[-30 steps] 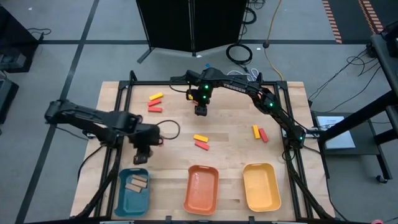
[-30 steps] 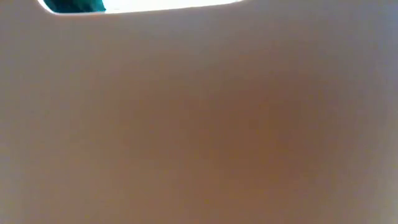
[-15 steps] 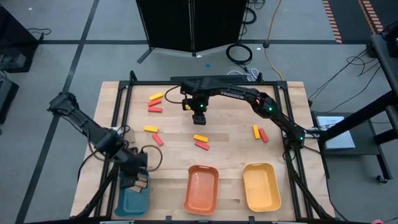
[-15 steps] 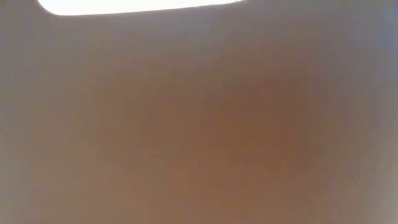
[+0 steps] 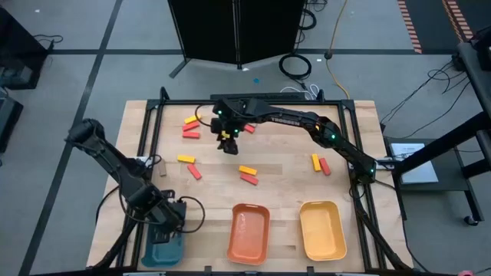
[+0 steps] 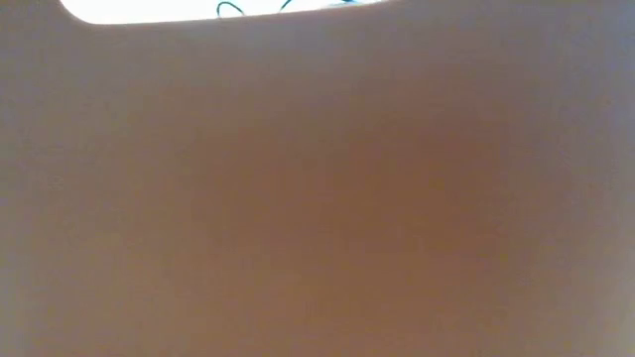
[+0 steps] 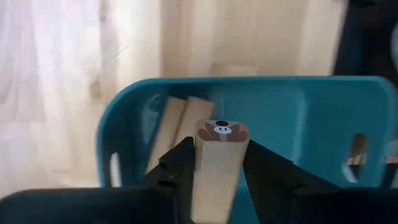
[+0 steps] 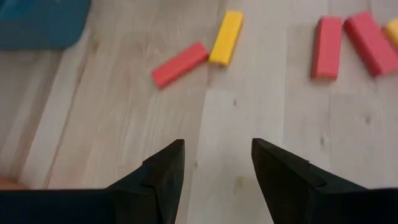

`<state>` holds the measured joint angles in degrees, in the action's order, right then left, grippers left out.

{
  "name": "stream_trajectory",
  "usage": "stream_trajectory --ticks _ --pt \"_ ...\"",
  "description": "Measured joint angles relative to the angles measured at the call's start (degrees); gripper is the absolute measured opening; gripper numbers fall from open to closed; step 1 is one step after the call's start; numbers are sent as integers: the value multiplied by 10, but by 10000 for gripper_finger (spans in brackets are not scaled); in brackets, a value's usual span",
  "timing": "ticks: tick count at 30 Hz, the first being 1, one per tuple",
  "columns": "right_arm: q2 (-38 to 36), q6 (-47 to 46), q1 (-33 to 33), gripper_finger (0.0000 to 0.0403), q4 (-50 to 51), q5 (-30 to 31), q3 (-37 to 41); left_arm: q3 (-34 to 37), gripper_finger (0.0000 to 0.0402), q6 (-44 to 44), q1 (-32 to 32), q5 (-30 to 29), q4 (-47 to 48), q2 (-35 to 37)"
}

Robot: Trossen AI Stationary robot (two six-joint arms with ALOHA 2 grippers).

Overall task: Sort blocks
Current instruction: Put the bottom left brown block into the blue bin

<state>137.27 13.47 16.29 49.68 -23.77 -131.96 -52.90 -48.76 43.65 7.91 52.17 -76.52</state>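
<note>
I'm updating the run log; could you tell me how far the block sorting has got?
Done: tan blocks lie in the blue tray. In hand: the left gripper holds another tan block over it. Left: red and yellow blocks on the table; orange tray and yellow tray look empty.

Tan block (image 7: 219, 163) upright between left hand's fingers over blue tray; red and yellow blocks (image 5: 248, 174) scattered across table.

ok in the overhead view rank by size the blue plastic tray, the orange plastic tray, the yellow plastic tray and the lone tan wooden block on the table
Largest, too alike to rank: the orange plastic tray and the yellow plastic tray.
The blue plastic tray can't be placed: the left gripper hides much of it.
Smallest: the tan wooden block, far smaller than any tray.
</note>
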Motion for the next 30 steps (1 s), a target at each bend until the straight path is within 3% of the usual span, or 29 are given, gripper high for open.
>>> stream_trajectory --ticks 7,15,19,25,30 --pt "0 13 -1 180 4 -1 0 0 199 1 0 4 42 -20" --pt "0 -21 -5 180 33 2 0 0 203 59 -1 -1 51 11" --pt "0 -10 -15 180 5 28 0 0 203 61 -8 -78 86 62" --pt "0 32 -16 180 -5 23 0 0 203 12 -59 -245 105 201" --pt "-18 56 -2 177 -14 -38 0 8 203 -80 -125 -325 134 285"
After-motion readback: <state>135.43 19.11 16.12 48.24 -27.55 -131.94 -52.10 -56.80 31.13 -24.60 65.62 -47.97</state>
